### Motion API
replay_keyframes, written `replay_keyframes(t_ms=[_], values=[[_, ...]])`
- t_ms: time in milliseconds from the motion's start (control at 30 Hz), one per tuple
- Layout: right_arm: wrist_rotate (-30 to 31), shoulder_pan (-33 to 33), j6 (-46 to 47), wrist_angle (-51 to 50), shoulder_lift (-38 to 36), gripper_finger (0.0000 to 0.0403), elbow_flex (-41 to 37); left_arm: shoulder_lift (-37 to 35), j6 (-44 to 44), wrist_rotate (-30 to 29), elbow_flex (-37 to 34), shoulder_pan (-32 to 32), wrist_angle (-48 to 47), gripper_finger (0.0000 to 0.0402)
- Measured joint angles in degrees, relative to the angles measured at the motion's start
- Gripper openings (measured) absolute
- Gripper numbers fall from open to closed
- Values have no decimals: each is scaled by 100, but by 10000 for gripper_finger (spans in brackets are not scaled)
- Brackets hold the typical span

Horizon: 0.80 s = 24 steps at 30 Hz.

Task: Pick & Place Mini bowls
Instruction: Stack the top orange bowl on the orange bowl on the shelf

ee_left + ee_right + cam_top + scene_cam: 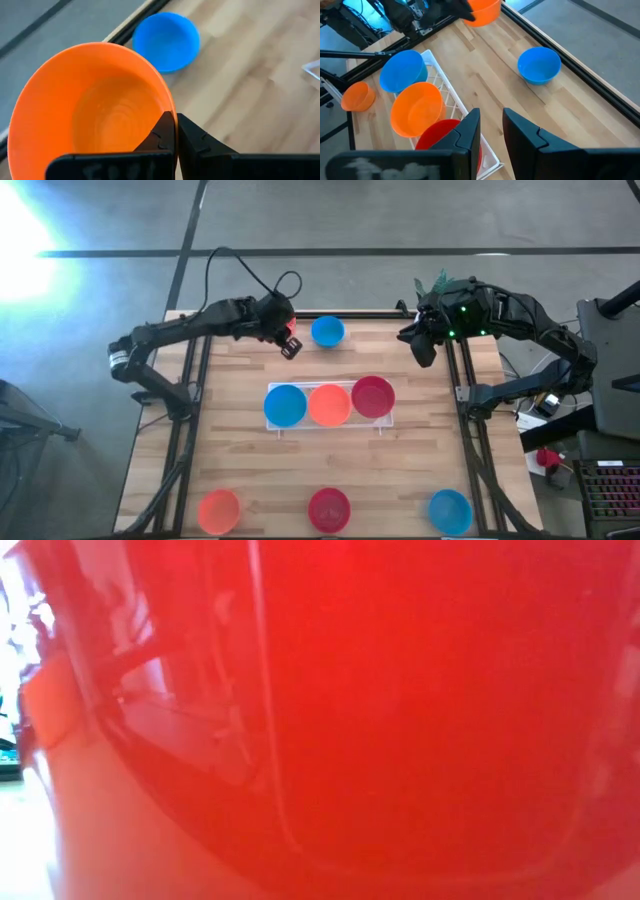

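My left gripper (287,338) hangs over the table's far side, shut on an orange mini bowl (90,110), just left of a blue bowl (327,331) that rests on its base on the wood. Blue (285,404), orange (329,404) and red (373,396) bowls sit side by side in the white tray (330,426). Along the near edge stand an orange (219,509), a red (329,508) and a blue bowl (450,511). My right gripper (420,345) is open and holds nothing above the far right part of the table. My left gripper pinches the orange bowl's rim (171,111), one finger (161,136) inside the bowl and the other (195,140) outside its wall. The bowl is lifted clear of the table and tilted, as the right wrist view shows (482,11).
A red bowl wall (400,720) fills the low view. A green plant (437,280) stands at the far edge behind the right arm. Bare wood lies between the tray and the near row, and right of the far blue bowl.
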Motion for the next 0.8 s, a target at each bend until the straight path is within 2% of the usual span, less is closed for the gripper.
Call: replay_keyframes(t_ms=[167, 367, 633, 800], values=[[0, -1, 0, 0, 0, 79, 0, 24, 152, -247, 563, -636, -299, 0], [0, -1, 0, 0, 0, 79, 0, 24, 589, -276, 952, -1403, -327, 0], [0, -1, 0, -2, 0, 79, 0, 24, 928, -263, 1222, -2313, -303, 0], [1, -1, 0, -1, 0, 79, 0, 24, 1187, -201, 1230, -2766, 65, 0]])
